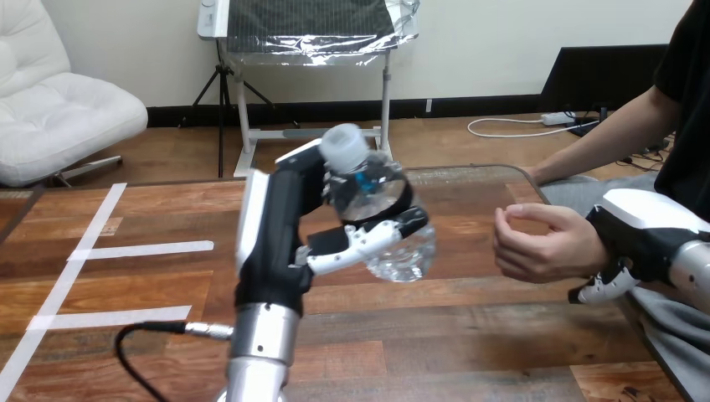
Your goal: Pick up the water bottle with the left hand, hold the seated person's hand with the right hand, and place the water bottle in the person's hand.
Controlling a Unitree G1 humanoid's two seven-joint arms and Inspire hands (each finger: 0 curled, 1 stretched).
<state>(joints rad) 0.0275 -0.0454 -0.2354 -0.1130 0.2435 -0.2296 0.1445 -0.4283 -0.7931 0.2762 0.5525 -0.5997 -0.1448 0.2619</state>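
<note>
Getting close tbh: the water bottle is being gripped above the table by the left hand, the person's wrist is being clasped by the right hand, and only delivery into the person's hand is being left undone.

No lettering, number or sign can be read on the water bottle or the table.
</note>
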